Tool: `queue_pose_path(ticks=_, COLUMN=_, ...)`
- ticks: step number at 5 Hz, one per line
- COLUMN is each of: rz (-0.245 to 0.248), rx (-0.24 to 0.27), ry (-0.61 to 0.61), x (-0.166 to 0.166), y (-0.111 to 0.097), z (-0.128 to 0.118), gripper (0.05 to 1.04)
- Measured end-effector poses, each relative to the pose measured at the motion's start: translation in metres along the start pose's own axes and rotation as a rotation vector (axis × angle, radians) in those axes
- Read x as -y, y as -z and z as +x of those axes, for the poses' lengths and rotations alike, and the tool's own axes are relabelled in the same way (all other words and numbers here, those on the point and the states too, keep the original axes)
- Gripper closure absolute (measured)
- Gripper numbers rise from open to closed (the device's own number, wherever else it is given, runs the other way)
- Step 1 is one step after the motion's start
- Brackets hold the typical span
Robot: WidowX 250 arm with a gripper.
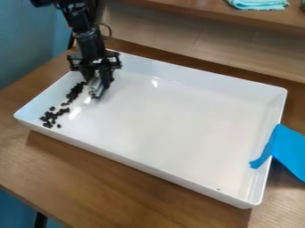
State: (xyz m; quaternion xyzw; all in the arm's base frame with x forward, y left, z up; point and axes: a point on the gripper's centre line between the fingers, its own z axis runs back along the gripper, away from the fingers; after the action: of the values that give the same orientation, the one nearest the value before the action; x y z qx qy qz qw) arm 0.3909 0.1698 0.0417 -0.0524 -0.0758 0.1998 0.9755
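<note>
The gripper (96,93) hangs low over the left end of a white tray (173,120), near its back left corner. A greyish, shiny piece is visible between and around its fingertips; whether it is held or part of the gripper, I cannot tell. Small black pieces (50,116) lie scattered in a band along the tray's left side, and more black pieces (75,91) sit just left of the gripper. A blue sheet (289,149) drapes over the tray's right wall, one end reaching inside.
The tray rests on a brown wooden table (89,169). Behind it is a wooden shelf (196,11) with a folded turquoise cloth (258,4) on it. The tray's raised walls surround the work area.
</note>
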Motion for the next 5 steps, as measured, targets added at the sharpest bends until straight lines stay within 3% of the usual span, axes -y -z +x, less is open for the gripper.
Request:
queue_pose_path(ticks=2, rz=0.071, rx=0.001, ry=-0.030, x=-0.028, y=0.001, z=0.003, gripper=0.687)
queue_pose_path(ticks=3, rz=0.002, rx=-0.033, ry=-0.021, x=-0.031, y=-0.004, z=-0.003, gripper=0.687)
queue_pose_path(ticks=4, rz=-0.083, rx=-0.015, ry=0.019, x=-0.010, y=-0.038, z=-0.015, gripper=0.687)
queue_pose_path(ticks=5, rz=-0.118, rx=-0.017, ry=0.080, x=0.034, y=-0.054, z=-0.031, gripper=0.687)
